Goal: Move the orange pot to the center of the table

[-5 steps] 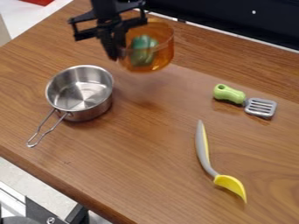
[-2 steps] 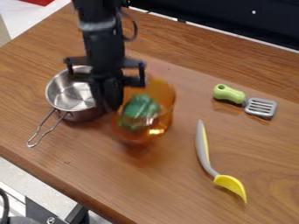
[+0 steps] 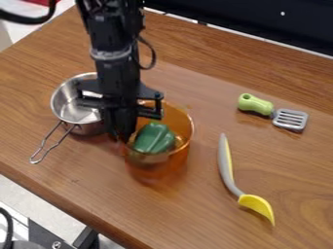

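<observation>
"Where is the transparent orange pot (image 3: 156, 168) held?"
"Upright, near the centre of the brown wooden table (image 3: 162, 214); its rim is pinched by the black gripper (image 3: 123, 136), probably so the green pepper-like object (image 3: 154, 138) is kept inside."
"The round steel saucepan (image 3: 70, 105)?"
"Seemingly not needed."

Table (image 3: 78, 187): brown wood, visible grain, long lower-left edge rounded, running diagonally down to bottom. Surface paler over middle, darker toward far edge; soft light reflections on top. Black panel (image 3: 260, 22) behind far edge, small white dot on it, thin pale strip (image 3: 237, 38) along its base. Light grey floor (image 3: 39, 198) below lower-left edge; dark bracket (image 3: 85, 237) there, near table. Past upper-left edge: pale surface, red item (image 3: 43, 2) partly cut off, beige piece (image 3: 4, 37) at left.
</observation>
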Tool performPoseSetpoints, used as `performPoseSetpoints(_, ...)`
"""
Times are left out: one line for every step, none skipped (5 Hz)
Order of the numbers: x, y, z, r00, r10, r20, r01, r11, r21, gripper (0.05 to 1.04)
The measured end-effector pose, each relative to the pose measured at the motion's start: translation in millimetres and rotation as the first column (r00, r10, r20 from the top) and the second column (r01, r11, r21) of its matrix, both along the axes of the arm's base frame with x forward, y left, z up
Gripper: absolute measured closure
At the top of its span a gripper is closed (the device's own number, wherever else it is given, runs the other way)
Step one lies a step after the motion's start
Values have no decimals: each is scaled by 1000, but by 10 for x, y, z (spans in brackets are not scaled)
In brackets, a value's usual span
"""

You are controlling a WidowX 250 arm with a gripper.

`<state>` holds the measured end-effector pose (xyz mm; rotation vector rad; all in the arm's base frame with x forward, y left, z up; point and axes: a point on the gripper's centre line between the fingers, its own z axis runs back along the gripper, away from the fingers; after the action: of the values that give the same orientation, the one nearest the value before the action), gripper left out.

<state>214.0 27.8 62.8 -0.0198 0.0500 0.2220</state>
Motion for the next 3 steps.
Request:
performPoseSetpoints(-4,-2,-45,1000,2,18,-2,1000,12,1001)
performPoseSetpoints(8,-7,-32,999,12,29,-13,1000,10,857)
performPoseSetpoints(7,19,-8,999,25,37,-26,999,25,621)
